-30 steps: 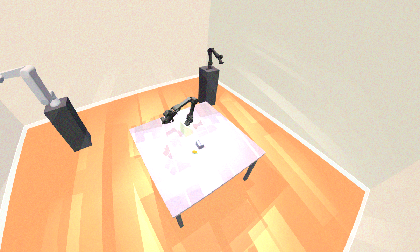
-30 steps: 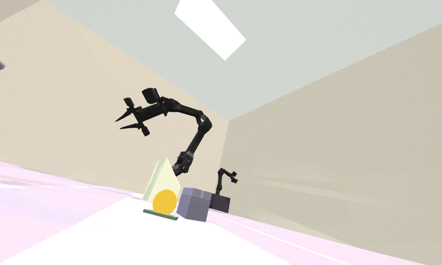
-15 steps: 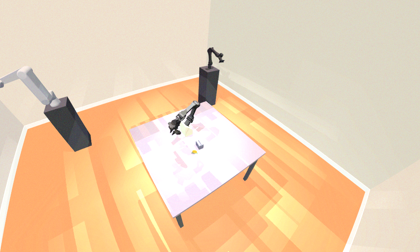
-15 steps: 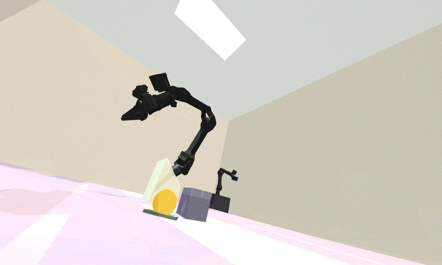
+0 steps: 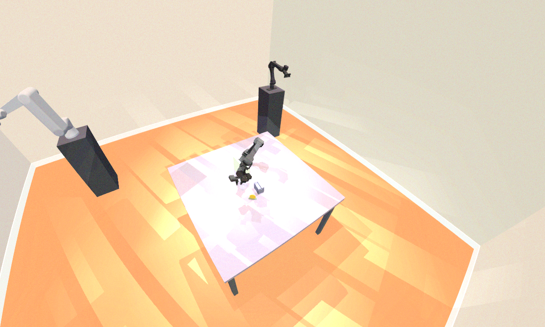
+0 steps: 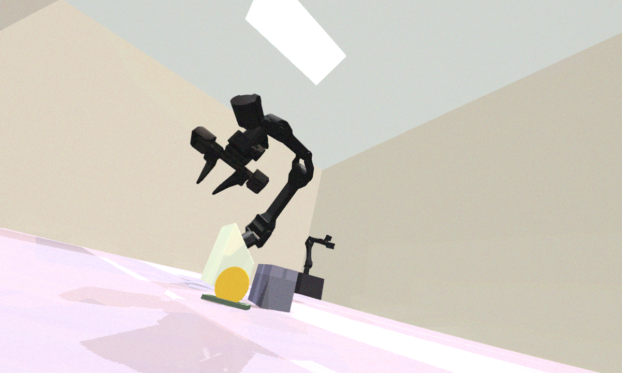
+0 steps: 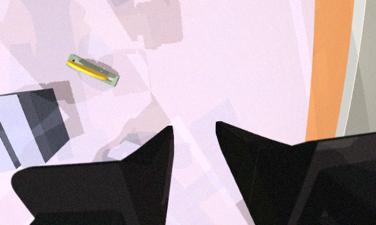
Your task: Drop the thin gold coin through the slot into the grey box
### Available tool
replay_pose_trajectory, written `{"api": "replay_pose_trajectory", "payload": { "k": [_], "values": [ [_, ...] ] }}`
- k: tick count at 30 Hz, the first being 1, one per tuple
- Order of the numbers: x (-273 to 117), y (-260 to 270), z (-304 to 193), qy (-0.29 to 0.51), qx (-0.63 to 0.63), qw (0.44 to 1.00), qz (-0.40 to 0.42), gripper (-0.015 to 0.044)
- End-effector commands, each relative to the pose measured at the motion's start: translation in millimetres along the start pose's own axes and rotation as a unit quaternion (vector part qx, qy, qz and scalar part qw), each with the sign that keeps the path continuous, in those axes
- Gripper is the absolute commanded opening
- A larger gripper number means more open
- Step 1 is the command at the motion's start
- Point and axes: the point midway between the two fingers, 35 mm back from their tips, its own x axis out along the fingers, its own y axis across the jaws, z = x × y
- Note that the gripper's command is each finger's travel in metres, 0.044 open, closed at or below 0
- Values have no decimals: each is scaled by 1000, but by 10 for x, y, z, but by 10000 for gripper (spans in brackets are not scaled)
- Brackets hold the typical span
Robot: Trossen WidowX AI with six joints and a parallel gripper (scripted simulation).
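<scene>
The gold coin (image 5: 252, 196) (image 6: 231, 284) (image 7: 87, 70) stands on its edge in the thin dark-green holder (image 6: 225, 301) (image 7: 114, 82) on the pale table (image 5: 266, 227). The grey box (image 5: 259, 187) (image 6: 272, 287) (image 7: 6, 125) stands right beside it, its narrow dark slot (image 7: 3, 137) showing in the wrist view. My gripper (image 5: 238, 181) (image 6: 205, 187) (image 7: 194, 129) hangs well above the table, off to the side of the coin and box. Its fingers stand partly apart with only bare table between them.
A pale green translucent wedge (image 6: 227, 250) stands behind the coin near the arm's base. Two dark pedestals (image 5: 87, 158) (image 5: 270, 109) with other arms stand on the orange floor beyond the table. The table's edge and the floor (image 7: 328, 62) show at the right of the wrist view.
</scene>
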Motion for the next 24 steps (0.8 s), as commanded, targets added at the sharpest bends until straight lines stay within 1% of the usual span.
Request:
{"api": "replay_pose_trajectory", "payload": {
  "k": [1, 5, 7, 15, 16, 19, 24],
  "values": [
    [232, 587, 379, -7, -285, 955, 83, 161],
    [341, 952, 539, -27, -434, 892, 125, 161],
    [366, 1041, 572, -33, -468, 873, 135, 161],
    [359, 1071, 560, -33, -469, 872, 135, 161],
    [386, 1079, 559, -33, -469, 872, 135, 161],
    [667, 1169, 532, -34, -469, 872, 136, 161],
    [705, 1182, 527, -34, -469, 872, 136, 161]
  ]
}}
